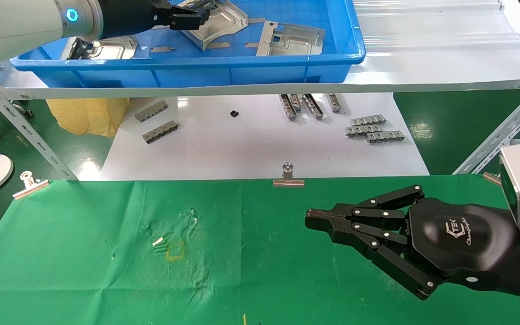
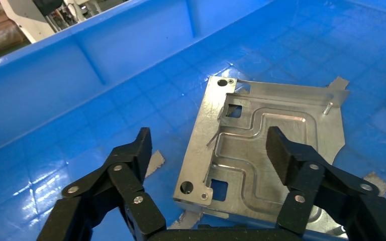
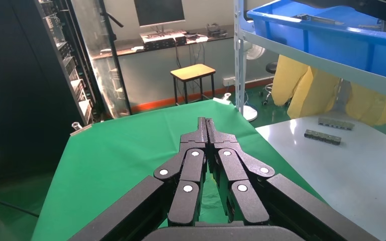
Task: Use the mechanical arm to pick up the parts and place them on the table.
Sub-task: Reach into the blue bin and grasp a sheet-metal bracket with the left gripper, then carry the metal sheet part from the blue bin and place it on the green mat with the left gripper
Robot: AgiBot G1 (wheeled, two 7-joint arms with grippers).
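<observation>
My left gripper [image 1: 197, 16] reaches into the blue tray [image 1: 188, 63] on the upper shelf. In the left wrist view it [image 2: 208, 145] is open, its fingers either side of one edge of a silver-grey stamped part [image 2: 266, 150] that lies flat on the tray floor [image 2: 55, 165]. That part also shows in the head view [image 1: 219, 25]. Two more parts lie in the tray, one at the right [image 1: 289, 40] and one at the left [image 1: 106, 48]. My right gripper [image 1: 314, 220] is shut and empty, hovering over the green table [image 1: 106, 271]; it also shows in the right wrist view [image 3: 206, 121].
Small ridged grey bars [image 1: 373, 128] and more bars [image 1: 156, 122] lie on the white board [image 1: 251, 144] below the shelf. Thin grey strips [image 2: 153, 163] lie on the tray floor. A metal clip [image 1: 288, 177] holds the cloth's far edge. A yellow mark [image 1: 175, 252] is on the cloth.
</observation>
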